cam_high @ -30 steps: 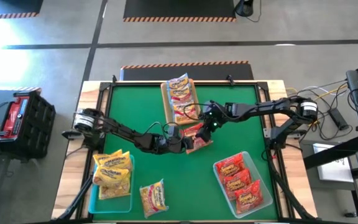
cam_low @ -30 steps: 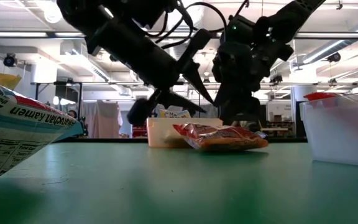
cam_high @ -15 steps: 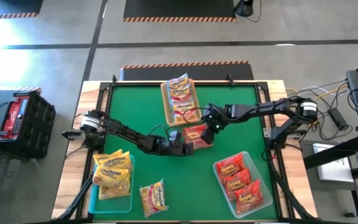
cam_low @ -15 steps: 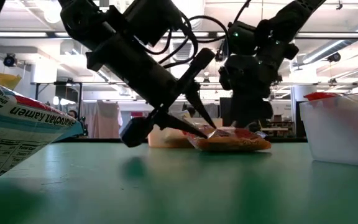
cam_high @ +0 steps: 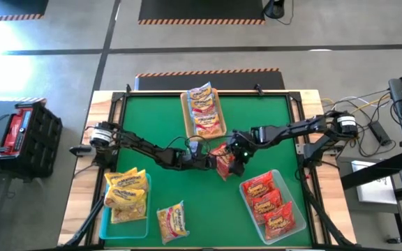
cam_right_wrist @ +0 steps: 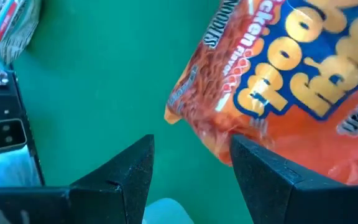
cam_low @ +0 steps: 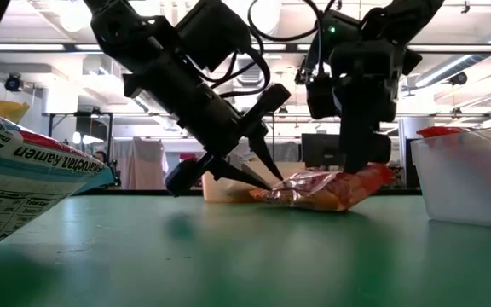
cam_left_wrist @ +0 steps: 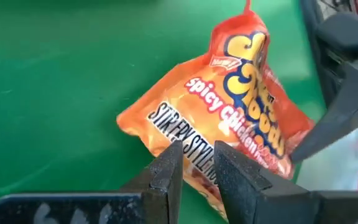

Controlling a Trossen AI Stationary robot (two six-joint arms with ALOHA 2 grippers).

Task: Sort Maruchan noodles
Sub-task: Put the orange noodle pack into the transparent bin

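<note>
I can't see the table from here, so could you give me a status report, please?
Left pincer pinching the red packet's edge. Right pincer open at its other end. Packet tilted, near red tray. Nothing blocking.

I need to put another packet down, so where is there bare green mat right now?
Bare mat lies left of the tan tray, and between the loose yellow packet and the red tray. Crowded mid-table: both grippers meet at the red packet.

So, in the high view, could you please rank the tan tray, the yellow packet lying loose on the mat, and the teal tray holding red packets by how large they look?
1. Teal tray holding red packets, largest.
2. Tan tray, smaller.
3. Loose yellow packet, smallest.
</note>
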